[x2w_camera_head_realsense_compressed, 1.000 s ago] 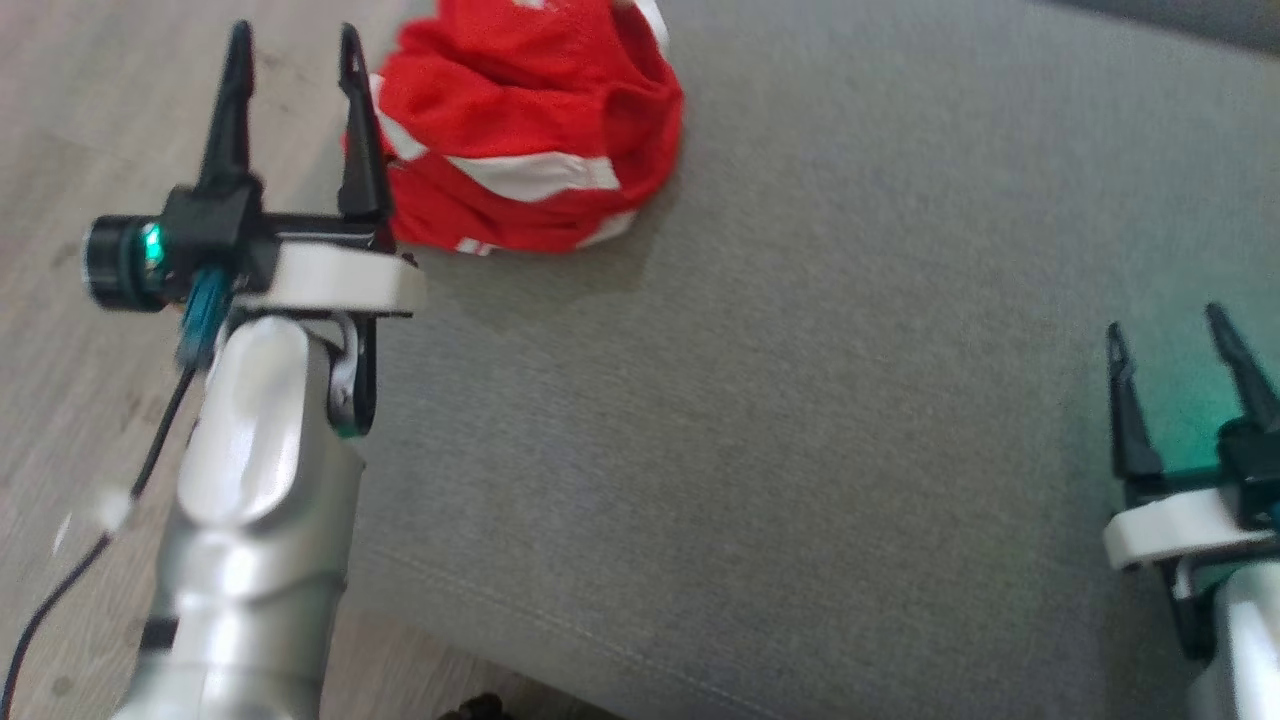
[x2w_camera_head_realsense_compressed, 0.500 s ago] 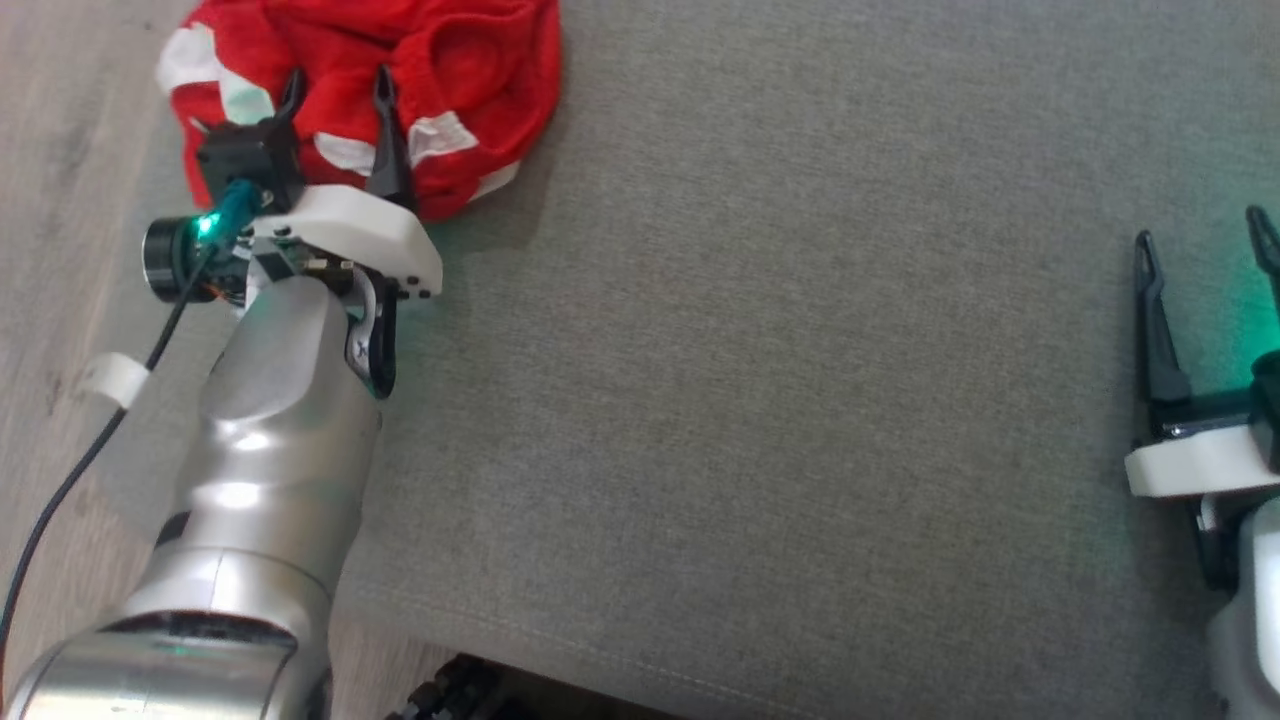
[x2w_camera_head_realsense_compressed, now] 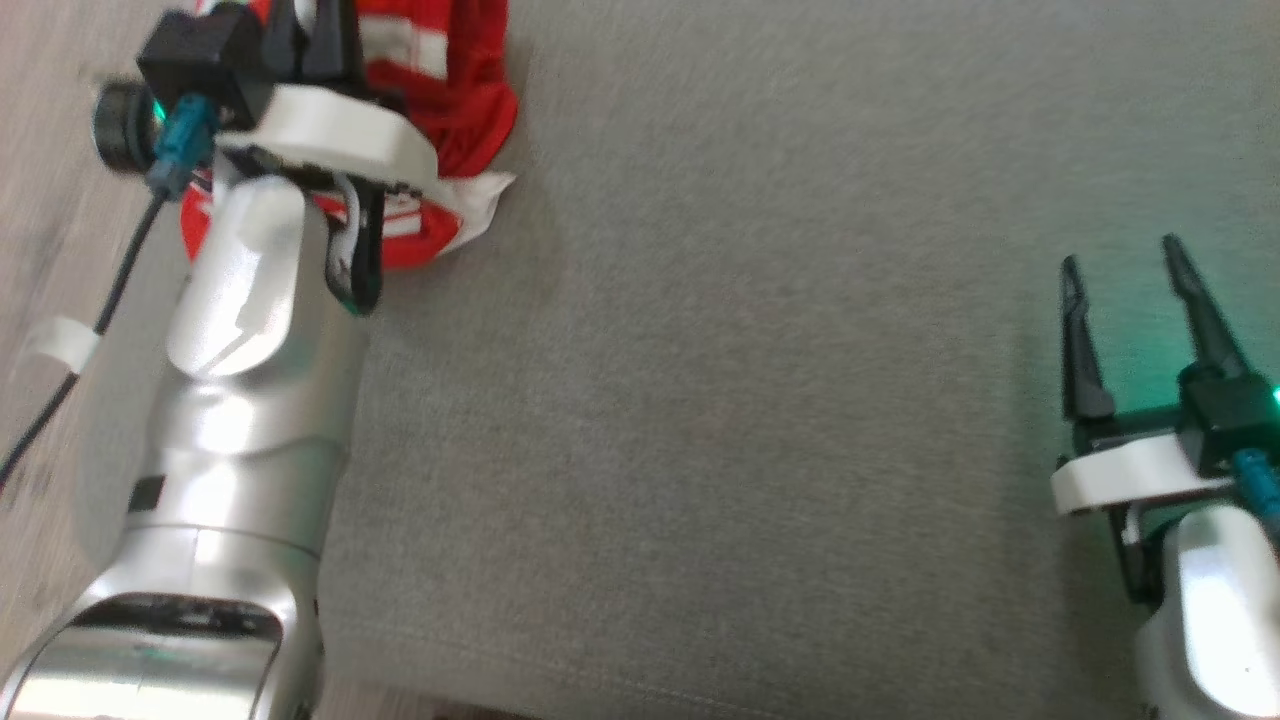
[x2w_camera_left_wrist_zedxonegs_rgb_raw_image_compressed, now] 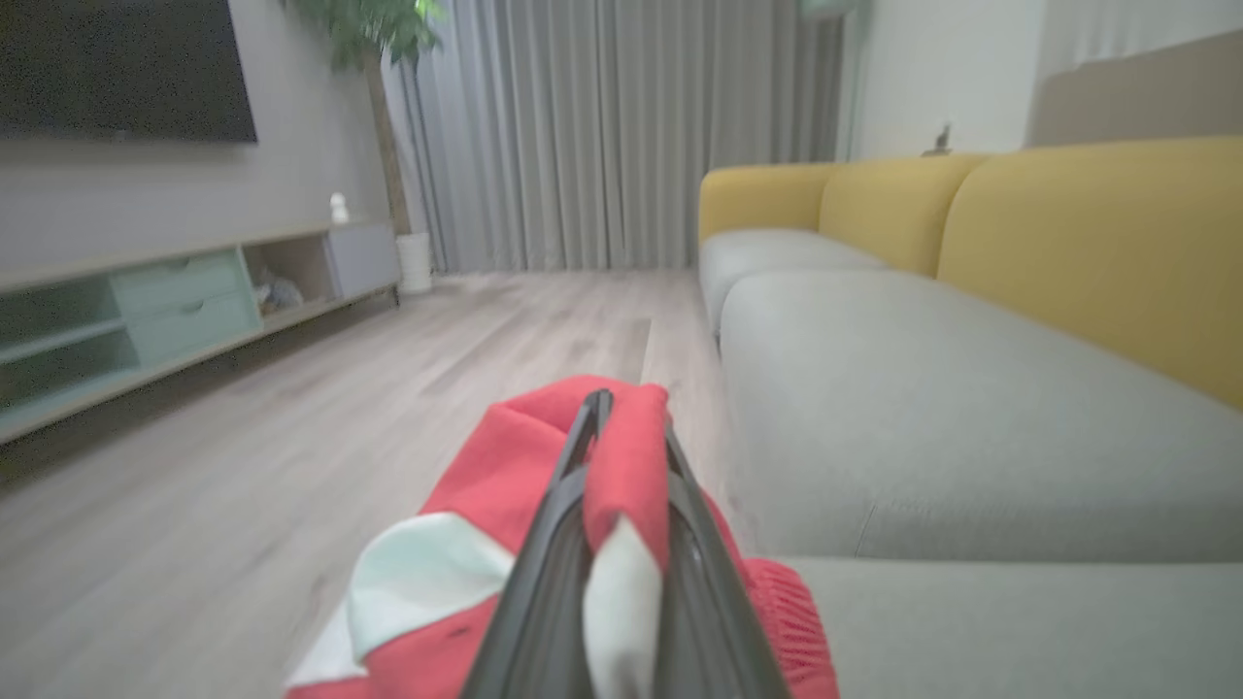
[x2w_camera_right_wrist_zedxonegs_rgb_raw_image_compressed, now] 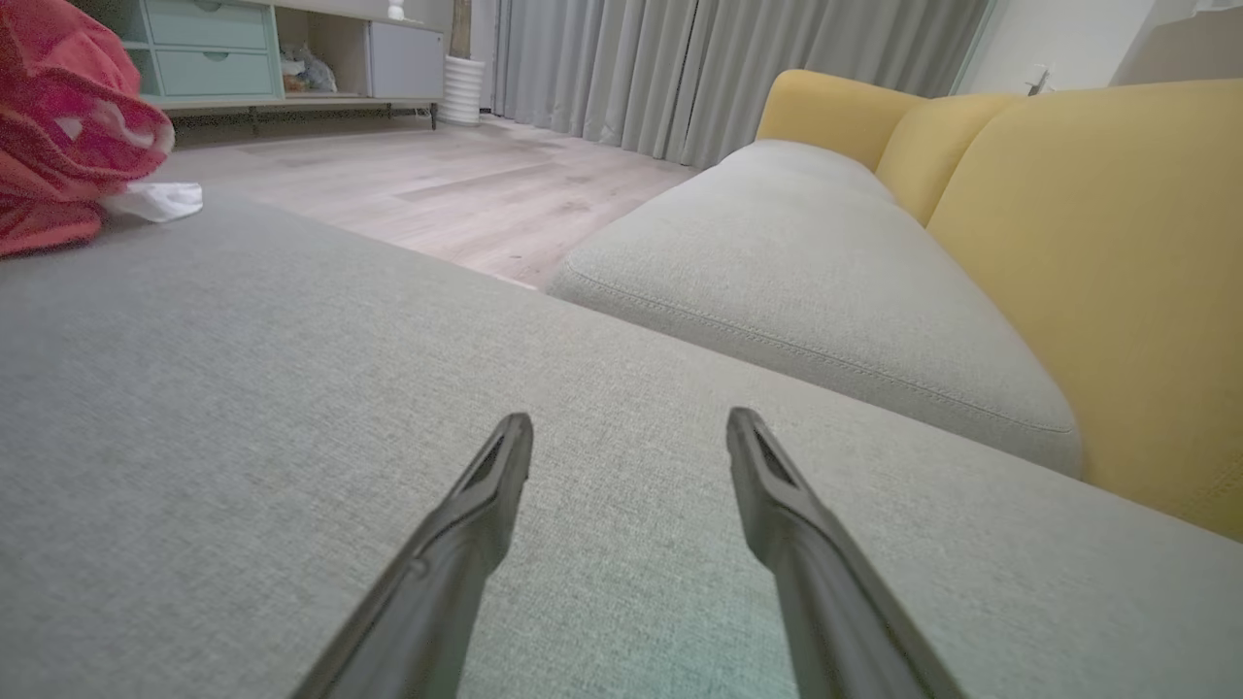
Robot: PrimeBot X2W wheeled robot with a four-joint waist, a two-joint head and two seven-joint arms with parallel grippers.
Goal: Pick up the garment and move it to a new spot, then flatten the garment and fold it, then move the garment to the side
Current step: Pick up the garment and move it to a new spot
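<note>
At the far left corner of the grey seat cushion (x2w_camera_head_realsense_compressed: 750, 400), close to its edge beside the wooden floor (x2w_camera_head_realsense_compressed: 45, 150), lies the red garment (x2w_camera_head_realsense_compressed: 470, 90) with white stripes. It is crumpled into a heap. In the head view its white hem touches the cushion, and part of it is hidden under the pale wrist of the left arm.

The left gripper (x2w_camera_head_realsense_compressed: 305, 20) is over this heap, and its two dark fingers are pressed together on a fold of the cloth. In the left wrist view the left gripper (x2w_camera_left_wrist_zedxonegs_rgb_raw_image_compressed: 626, 427) has a red and white fold of the garment (x2w_camera_left_wrist_zedxonegs_rgb_raw_image_compressed: 466, 485) squeezed between the fingers, and the fold comes out over the tips. Behind it are the floor (x2w_camera_left_wrist_zedxonegs_rgb_raw_image_compressed: 291, 408), a low cabinet (x2w_camera_left_wrist_zedxonegs_rgb_raw_image_compressed: 146, 311), grey curtains (x2w_camera_left_wrist_zedxonegs_rgb_raw_image_compressed: 621, 126) and yellow backrests (x2w_camera_left_wrist_zedxonegs_rgb_raw_image_compressed: 1088, 252).

The right gripper (x2w_camera_head_realsense_compressed: 1120, 255) is at the lower right, well apart from the garment. Its fingers are spread wide with nothing between them. In the right wrist view the right gripper (x2w_camera_right_wrist_zedxonegs_rgb_raw_image_compressed: 629, 419) is low over the bare cushion (x2w_camera_right_wrist_zedxonegs_rgb_raw_image_compressed: 243, 388); I cannot tell if it touches the fabric. There the garment (x2w_camera_right_wrist_zedxonegs_rgb_raw_image_compressed: 58, 146) is at the far left, with its lower part resting on the cushion.
</note>
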